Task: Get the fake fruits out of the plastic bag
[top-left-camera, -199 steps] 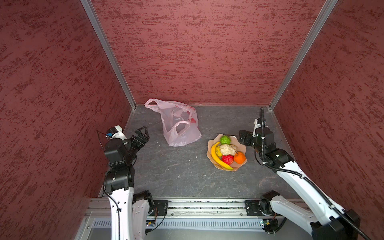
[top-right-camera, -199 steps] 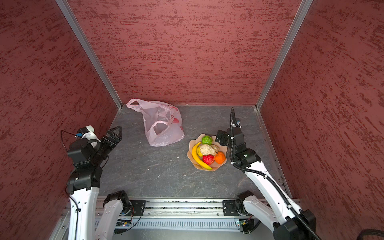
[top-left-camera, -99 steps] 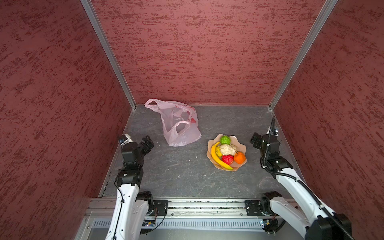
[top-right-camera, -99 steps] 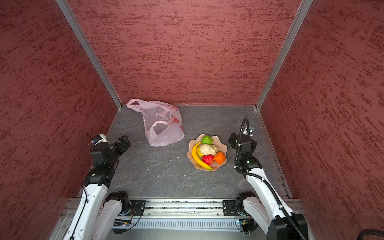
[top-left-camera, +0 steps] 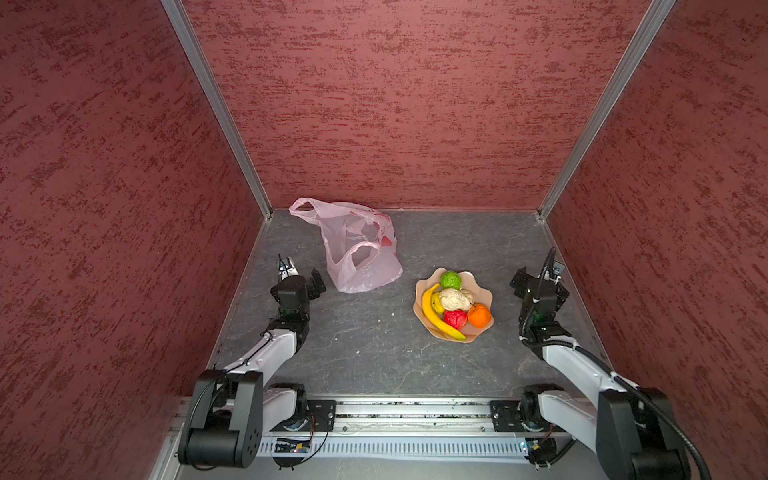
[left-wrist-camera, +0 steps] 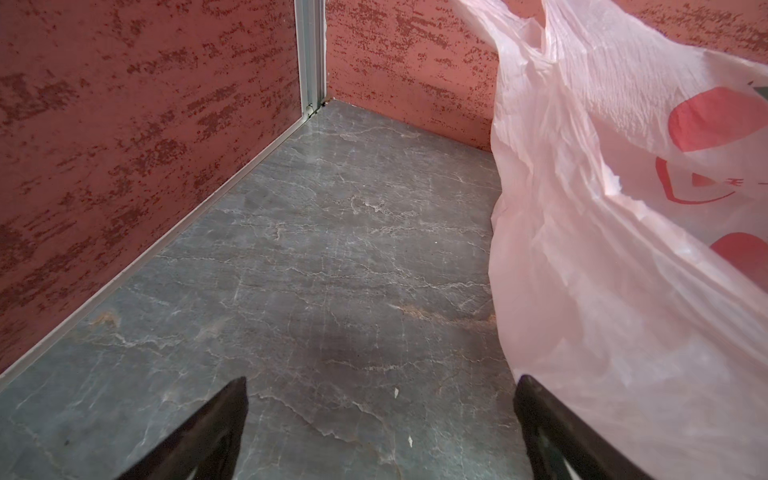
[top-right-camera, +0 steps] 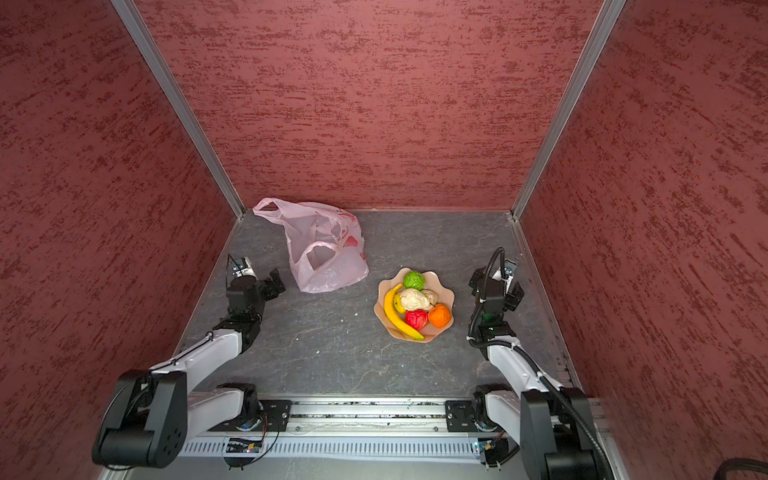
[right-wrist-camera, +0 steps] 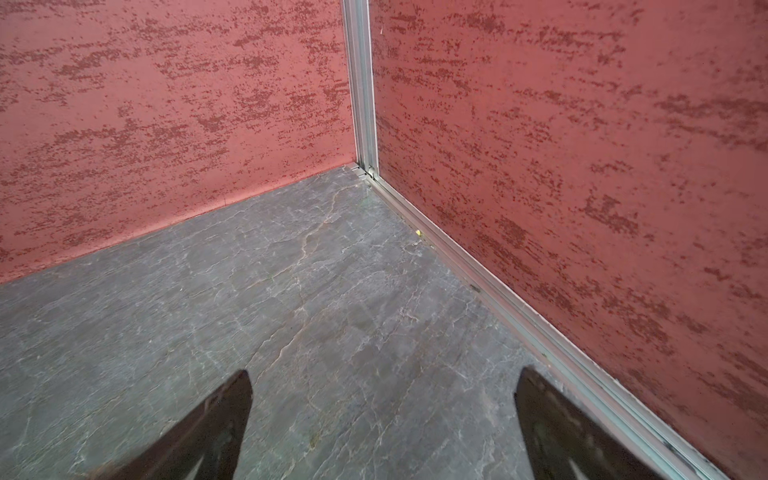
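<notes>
Both arms have drawn back; left end effector [left-wrist-camera: 382, 380] and right end effector [right-wrist-camera: 385, 372] stand released, empty. All 6 fake fruits [top-left-camera: 455, 299] sit in the dish [top-left-camera: 478, 279], plastic bag [top-left-camera: 361, 257] apart: task likely complete.

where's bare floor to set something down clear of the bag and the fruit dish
Widest free patch: the floor bordered by the plastic bag, the dish and the front rail. Also free: the back right corner, behind the dish. Crowded: the dish, piled with fake fruits, and the narrow strip between the bag and the left gripper.
</notes>
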{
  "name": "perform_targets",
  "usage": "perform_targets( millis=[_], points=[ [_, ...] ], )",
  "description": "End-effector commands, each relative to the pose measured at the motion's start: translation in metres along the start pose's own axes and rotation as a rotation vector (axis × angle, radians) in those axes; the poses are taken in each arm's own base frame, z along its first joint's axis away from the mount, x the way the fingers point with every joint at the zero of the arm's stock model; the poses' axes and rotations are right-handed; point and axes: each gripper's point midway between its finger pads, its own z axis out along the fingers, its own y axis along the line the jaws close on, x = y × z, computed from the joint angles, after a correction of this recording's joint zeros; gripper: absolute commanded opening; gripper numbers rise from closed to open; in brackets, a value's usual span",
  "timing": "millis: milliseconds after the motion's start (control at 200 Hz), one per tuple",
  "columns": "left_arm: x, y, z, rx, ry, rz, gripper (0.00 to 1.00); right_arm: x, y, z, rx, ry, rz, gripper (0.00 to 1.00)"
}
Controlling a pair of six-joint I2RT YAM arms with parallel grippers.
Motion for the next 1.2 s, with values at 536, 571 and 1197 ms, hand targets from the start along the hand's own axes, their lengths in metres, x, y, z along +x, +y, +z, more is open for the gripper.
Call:
perform_targets(
  millis=[536,571,1197],
  points=[
    [-0.022,-0.005,0.011,0.111,-0.183,0.051,0.99,0.001,0.023,0.023,-0.118,-0.13,0.0,0.99],
    [-0.021,-0.006,0.012,0.12,-0.184,0.054,0.99,0.003,0.025,0.023,-0.131,-0.132,-0.005,0.99],
    [-0.002,-0.019,0.034,0.176,-0.136,0.099,0.99,0.021,0.051,0.035,-0.288,-0.081,-0.059,0.99]
  ],
)
